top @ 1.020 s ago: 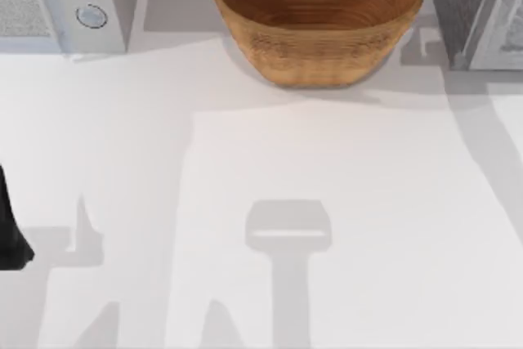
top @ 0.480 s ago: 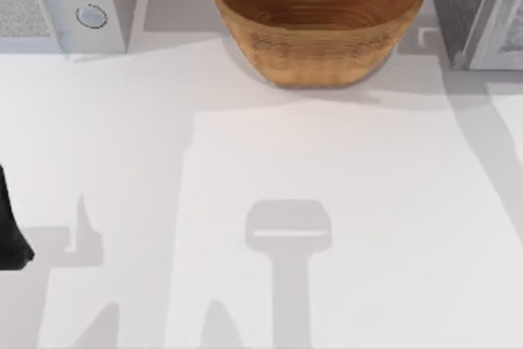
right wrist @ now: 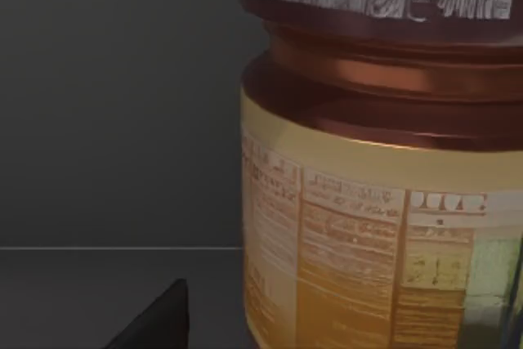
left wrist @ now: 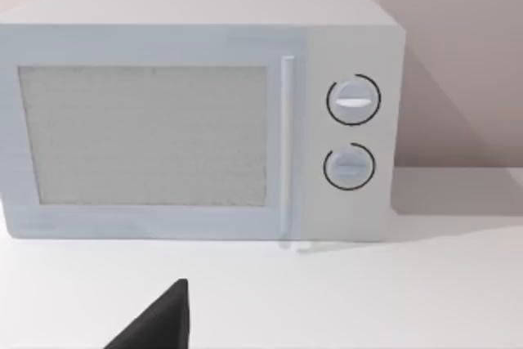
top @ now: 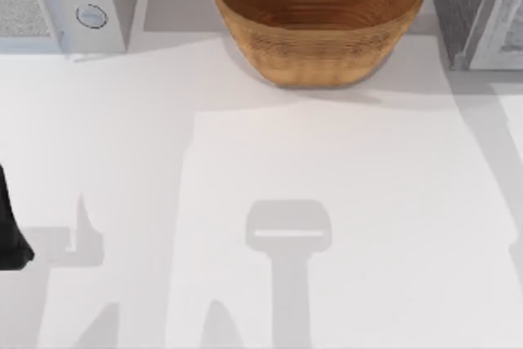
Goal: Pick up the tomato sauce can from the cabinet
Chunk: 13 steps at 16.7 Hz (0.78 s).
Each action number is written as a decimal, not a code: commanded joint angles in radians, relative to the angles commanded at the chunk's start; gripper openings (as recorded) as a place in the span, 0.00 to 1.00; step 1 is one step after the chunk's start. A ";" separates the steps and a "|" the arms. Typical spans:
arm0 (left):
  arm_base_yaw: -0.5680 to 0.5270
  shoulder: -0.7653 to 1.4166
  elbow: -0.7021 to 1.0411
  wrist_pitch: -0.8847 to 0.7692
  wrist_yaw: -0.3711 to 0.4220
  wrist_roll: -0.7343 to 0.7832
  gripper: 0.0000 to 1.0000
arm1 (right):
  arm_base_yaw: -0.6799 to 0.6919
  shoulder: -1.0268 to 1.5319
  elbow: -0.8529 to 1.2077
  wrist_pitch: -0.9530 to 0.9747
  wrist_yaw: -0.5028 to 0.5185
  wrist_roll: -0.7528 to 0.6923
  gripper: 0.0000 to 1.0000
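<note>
Here the tomato sauce can [right wrist: 376,177] stands upright in the dark cabinet [right wrist: 114,120], right claw's state unclear.

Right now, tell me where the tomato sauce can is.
The tomato sauce can stands upright close ahead of the right wrist camera, inside a dark grey compartment, resting on its floor.

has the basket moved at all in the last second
No. In the top view the basket sits at the same spot between the microwave and the cabinet as before.
</note>
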 joint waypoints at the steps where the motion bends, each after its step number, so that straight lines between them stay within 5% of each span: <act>1: 0.000 0.000 0.000 0.000 0.000 0.000 1.00 | 0.005 -0.003 -0.006 -0.002 0.002 0.000 1.00; 13: 0.000 0.000 0.000 0.000 0.000 0.000 1.00 | -0.024 0.242 0.270 -0.028 -0.020 0.000 1.00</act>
